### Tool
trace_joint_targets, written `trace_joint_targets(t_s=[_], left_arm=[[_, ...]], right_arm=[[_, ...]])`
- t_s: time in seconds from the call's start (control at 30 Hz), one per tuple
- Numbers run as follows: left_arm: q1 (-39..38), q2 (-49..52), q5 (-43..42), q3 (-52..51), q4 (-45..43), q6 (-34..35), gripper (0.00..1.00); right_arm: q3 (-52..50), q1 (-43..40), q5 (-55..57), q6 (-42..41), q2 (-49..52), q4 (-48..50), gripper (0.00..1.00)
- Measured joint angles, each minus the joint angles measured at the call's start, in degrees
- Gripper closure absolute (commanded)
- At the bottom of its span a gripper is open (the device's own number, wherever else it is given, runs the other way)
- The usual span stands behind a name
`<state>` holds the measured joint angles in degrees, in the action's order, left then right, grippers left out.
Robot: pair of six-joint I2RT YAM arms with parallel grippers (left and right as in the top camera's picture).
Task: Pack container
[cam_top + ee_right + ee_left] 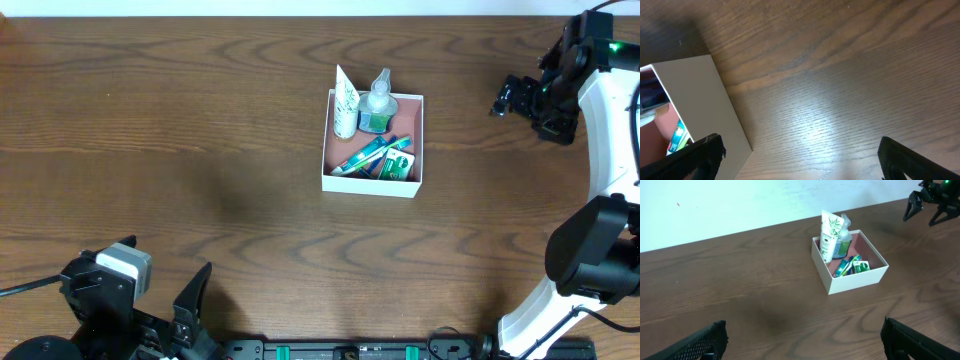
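Observation:
The container (370, 185) is a square white box with a pink inside, standing at the table's middle. In it a white tube with green leaves (345, 103) and a clear pump bottle (378, 103) stand at the far wall. A teal stick-shaped item (365, 155) and a green packet (397, 165) lie in front of them. My left gripper (190, 305) is open at the near left edge, far from the box. In the left wrist view the container (860, 277) lies well ahead of my left gripper (802, 345). My right gripper (505, 97) is open, empty, to the box's right. The container's white wall (695, 95) is beside its left finger (697, 160).
The table is dark wood grain (200, 130). The right arm's white links (610, 130) run along the right edge, and its base (590, 260) sits at the near right. A black rail (350, 350) lines the near edge.

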<state>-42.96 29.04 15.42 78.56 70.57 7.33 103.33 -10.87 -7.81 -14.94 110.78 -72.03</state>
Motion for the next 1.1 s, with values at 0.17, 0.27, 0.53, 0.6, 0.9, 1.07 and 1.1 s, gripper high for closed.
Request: trace_joint_targets(t_s=[0.17,0.27,0.53,0.6,0.9,1.07,1.1], left_arm=[[0.0,0.0,0.0,0.0,0.0,0.0,0.02],[0.0,0.0,0.0,0.0,0.0,0.0,0.02],[7.1,0.0,-0.4,0.0,2.8,0.2,0.02],[10.8,0.0,-1.5,0.0,5.0,0.2,0.02],[26.1,-6.1,-8.2,-5.3,-0.5,0.2,0.02],[30.3,-12.6,-9.3,-14.8,-15.7,0.2,0.02],[30.7,-13.6,-9.4,-16.7,-18.5,0.2,0.02]], right_arm=[[0.0,0.0,0.0,0.0,0.0,0.0,0.01],[0.0,0.0,0.0,0.0,0.0,0.0,0.01],[0.0,0.0,0.0,0.0,0.0,0.0,0.01],[0.0,0.0,0.0,0.0,0.0,0.0,0.01],[0.0,0.0,0.0,0.0,0.0,0.0,0.01],[0.0,0.0,0.0,0.0,0.0,0.0,0.01],[0.0,0.0,0.0,0.0,0.0,0.0,0.01]])
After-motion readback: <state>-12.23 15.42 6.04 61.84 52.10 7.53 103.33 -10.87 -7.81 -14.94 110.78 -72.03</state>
